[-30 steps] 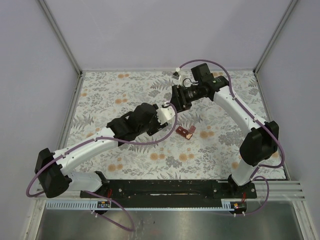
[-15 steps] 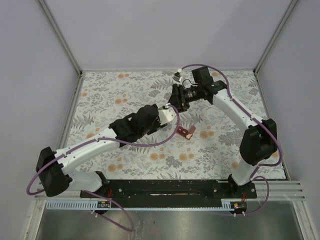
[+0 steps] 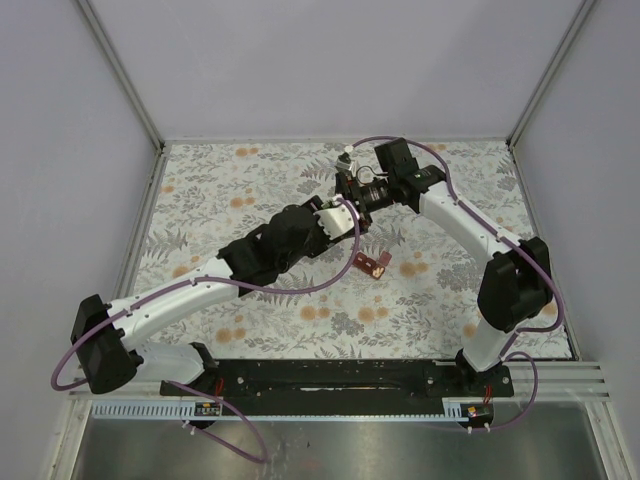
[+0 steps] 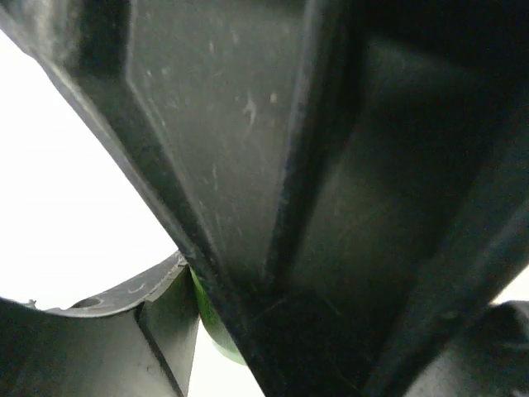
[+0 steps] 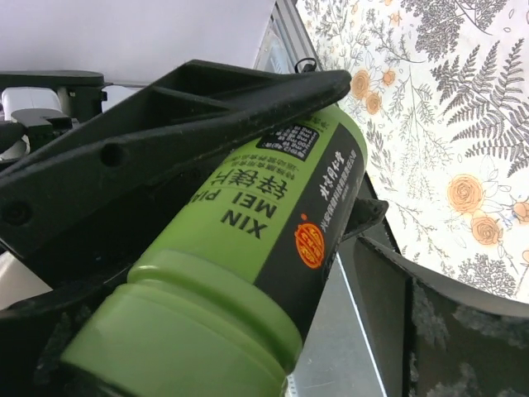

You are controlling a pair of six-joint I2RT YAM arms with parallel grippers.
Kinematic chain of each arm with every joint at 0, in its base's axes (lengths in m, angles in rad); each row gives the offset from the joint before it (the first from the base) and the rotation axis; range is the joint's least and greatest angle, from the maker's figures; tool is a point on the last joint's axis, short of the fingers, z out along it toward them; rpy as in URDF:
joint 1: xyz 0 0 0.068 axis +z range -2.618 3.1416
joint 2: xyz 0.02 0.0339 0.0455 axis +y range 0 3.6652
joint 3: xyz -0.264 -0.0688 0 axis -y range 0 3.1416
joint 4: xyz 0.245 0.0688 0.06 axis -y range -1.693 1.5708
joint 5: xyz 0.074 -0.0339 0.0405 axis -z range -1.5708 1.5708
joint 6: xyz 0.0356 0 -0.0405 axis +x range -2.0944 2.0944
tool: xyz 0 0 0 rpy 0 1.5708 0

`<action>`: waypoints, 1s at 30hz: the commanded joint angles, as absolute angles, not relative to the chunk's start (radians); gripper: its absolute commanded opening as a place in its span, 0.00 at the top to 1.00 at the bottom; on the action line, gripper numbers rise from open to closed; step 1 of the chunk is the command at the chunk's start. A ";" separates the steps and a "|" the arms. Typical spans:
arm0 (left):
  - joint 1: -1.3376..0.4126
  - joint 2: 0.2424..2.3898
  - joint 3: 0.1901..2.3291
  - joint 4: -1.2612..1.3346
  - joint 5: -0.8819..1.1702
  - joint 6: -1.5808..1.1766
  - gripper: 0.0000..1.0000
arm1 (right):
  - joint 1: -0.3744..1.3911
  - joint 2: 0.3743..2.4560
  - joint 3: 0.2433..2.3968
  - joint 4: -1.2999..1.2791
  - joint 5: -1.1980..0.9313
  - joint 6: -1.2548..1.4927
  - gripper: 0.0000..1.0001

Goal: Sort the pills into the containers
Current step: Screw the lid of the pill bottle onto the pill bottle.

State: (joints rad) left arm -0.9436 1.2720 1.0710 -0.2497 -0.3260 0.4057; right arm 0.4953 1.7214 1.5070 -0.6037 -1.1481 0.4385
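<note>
My right gripper [image 3: 350, 190] is open around the bright green bottle [image 5: 248, 240], which lies slanted between its two fingers with the cap end toward the camera. My left gripper holds the bottle above the flowered cloth at the table's middle back. It is pressed right up against the right gripper. The left wrist view is almost filled by dark gripper parts, with only a sliver of the green bottle [image 4: 216, 331] beside one finger; its jaws are not readable. The dark-red pill box [image 3: 370, 264] lies open on the cloth just in front of both grippers. Pale pills show in the box; the pale-and-orange bottle does not show.
The flowered cloth [image 3: 250, 190] covers the table, with printed orange blotches. Grey walls and metal frame posts [image 3: 150, 150] close in the back and sides. The arms' black base rail [image 3: 340, 375] runs along the near edge.
My left gripper has moved up and to the right until it meets the right gripper. The right gripper has shifted a little left and to the front. The pill box has not moved.
</note>
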 commanded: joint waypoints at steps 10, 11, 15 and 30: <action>-0.946 1.261 1.071 -0.060 -0.249 0.373 1.00 | 0.437 1.648 1.514 -0.604 -1.239 0.448 0.01; -0.946 1.261 1.066 -0.057 -0.245 0.373 1.00 | 0.425 1.640 1.514 -0.604 -1.239 0.449 0.00; -0.940 1.261 1.057 -0.057 -0.233 0.367 1.00 | 0.382 1.602 1.506 -0.604 -1.236 0.437 0.01; -0.862 1.210 1.037 -0.113 0.038 0.292 1.00 | 0.230 1.474 1.549 -0.851 -1.097 0.137 0.01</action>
